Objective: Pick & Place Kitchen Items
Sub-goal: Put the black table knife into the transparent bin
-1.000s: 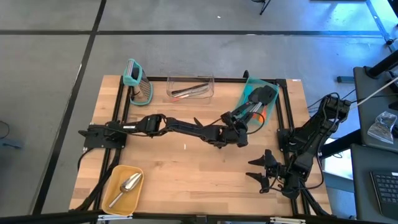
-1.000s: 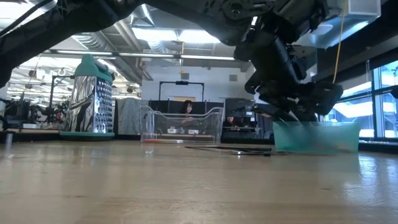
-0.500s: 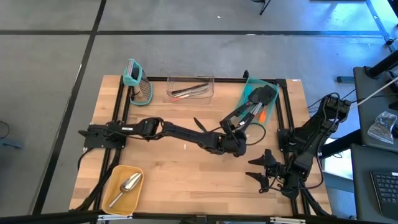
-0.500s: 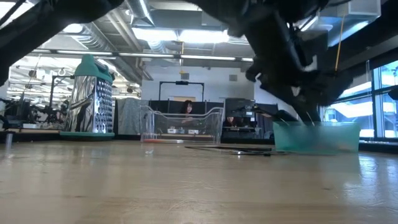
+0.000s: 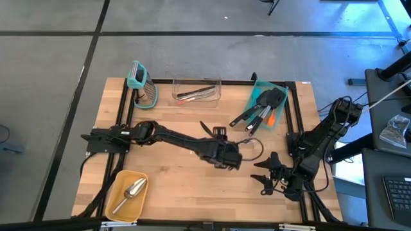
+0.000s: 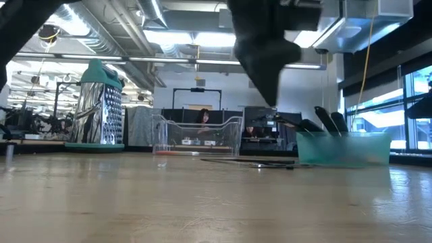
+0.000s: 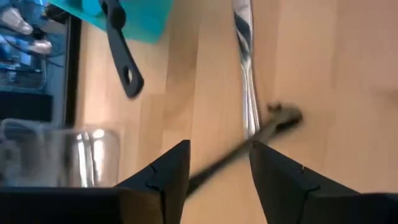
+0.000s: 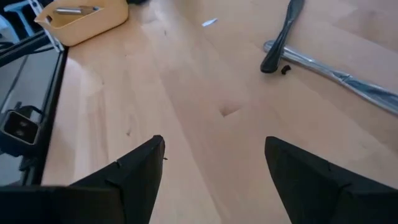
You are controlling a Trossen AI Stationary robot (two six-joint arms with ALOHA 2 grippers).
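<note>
My left gripper (image 5: 236, 157) (image 7: 217, 155) hangs open above the middle of the table, near side of the teal bin (image 5: 275, 90). Black turners (image 5: 270, 97) and an orange spatula (image 5: 271, 118) lie in that bin, their handles poking out over its near end. Beyond my left fingers, a thin black utensil (image 7: 273, 124) lies flat on the wood across a silver metal piece (image 7: 244, 68). My right gripper (image 5: 262, 176) (image 8: 214, 149) waits open near the right near corner. A silver scoop (image 5: 131, 190) rests in the yellow tray (image 5: 114, 200).
A teal-topped box grater (image 5: 142, 83) stands at the far left corner. A clear bin (image 5: 196, 82) with a few utensils sits at the far edge. A black frame (image 5: 125, 109) runs along the table's sides. Bare wood lies between the tray and my right gripper.
My left gripper has drawn back from the near end of the teal bin toward the table's near-left, rising and rolling as it went. The handles it was over now show free.
</note>
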